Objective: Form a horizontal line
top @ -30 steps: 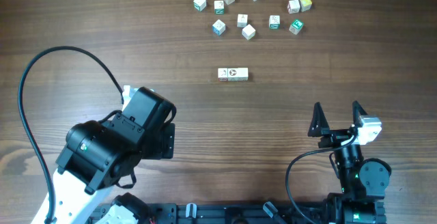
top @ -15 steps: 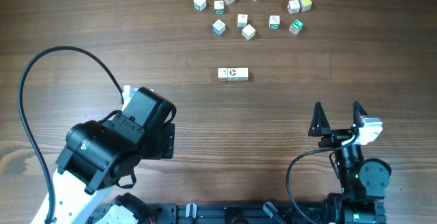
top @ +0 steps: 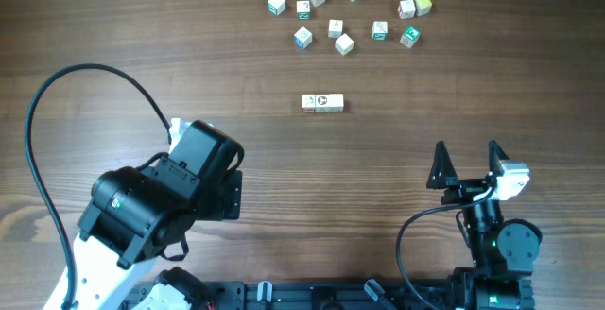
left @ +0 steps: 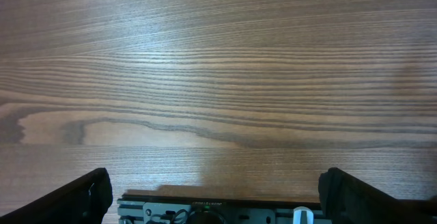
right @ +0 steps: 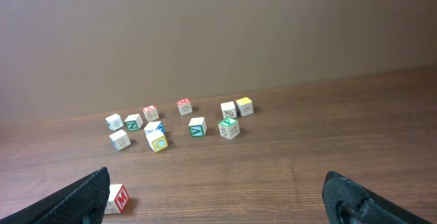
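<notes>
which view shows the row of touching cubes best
Overhead: the whole horizontal line lies unobstructed mid-table. The right wrist view catches only one end cube, likely part of it, at its bottom left edge. The left wrist view shows no cubes.

I see the line in the middle of the table, running left to right. The loose cubes lie scattered behind it on the far side, spreading past both its ends. The left arm sits near and left of the line, and the right fingers near and right, both well apart from it.
</notes>
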`<state>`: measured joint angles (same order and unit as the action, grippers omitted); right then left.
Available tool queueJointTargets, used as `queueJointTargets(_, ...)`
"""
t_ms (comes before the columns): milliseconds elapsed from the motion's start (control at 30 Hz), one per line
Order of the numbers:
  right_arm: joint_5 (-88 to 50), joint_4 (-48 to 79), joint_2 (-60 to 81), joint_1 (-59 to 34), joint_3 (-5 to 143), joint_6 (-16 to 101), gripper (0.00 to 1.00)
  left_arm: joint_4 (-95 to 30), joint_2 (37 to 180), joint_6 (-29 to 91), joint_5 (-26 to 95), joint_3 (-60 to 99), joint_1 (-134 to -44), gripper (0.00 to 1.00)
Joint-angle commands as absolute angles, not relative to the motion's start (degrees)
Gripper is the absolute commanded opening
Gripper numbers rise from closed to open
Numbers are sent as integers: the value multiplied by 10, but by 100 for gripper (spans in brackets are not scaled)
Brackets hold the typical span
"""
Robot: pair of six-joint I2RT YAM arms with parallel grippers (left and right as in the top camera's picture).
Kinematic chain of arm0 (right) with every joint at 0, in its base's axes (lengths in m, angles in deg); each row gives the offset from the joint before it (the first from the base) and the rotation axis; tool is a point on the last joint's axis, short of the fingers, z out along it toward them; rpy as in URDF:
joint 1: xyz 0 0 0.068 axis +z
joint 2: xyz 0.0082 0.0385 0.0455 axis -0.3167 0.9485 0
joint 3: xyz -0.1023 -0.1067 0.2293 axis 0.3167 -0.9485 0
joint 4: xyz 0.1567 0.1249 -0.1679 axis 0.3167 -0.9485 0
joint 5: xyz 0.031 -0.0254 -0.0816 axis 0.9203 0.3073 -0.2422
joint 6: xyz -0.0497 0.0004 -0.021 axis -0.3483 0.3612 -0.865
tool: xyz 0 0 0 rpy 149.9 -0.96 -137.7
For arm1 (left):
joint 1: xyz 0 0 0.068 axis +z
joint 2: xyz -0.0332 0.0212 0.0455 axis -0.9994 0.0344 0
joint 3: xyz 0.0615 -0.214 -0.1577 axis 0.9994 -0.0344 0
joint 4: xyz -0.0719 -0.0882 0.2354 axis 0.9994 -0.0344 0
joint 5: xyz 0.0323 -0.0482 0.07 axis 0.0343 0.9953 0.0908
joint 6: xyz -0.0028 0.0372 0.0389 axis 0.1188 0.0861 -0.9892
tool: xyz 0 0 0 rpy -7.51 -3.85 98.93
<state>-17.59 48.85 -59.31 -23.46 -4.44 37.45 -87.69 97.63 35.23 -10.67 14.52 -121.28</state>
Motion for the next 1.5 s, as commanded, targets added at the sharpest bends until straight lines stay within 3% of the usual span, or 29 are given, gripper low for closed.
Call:
queueJointTargets(0,-181,491,-601,-238,-45,383,100,-876,975,352,-112,143,-1213,100)
queueJointTargets(300,-181,491,-601,-238,-45,383,100,-858,898,352,-112,126,-1204,100)
queueJointTargets(600,-181,491,-601,-238,-45,383,100,-769,735,333,-56,54,-1049,100)
queueJointTargets(833,-181,491,-601,-238,-45,383,100,-490,564,257,28,-83,-974,100)
queueJointTargets(1000,-181,491,-601,-238,-45,383,100,-289,462,241,114,-283,-907,100)
queueJointTargets(1233,-181,491,-601,-238,-45,383,100,-1,385,175,128,-523,-868,100)
queueJointTargets(1367,-181,491,-601,-238,-45,383,100,84,368,116,128,-591,-865,100)
queueJointTargets(1467,-181,491,-601,-238,-45,383,100,62,368,97,109,-603,-865,100)
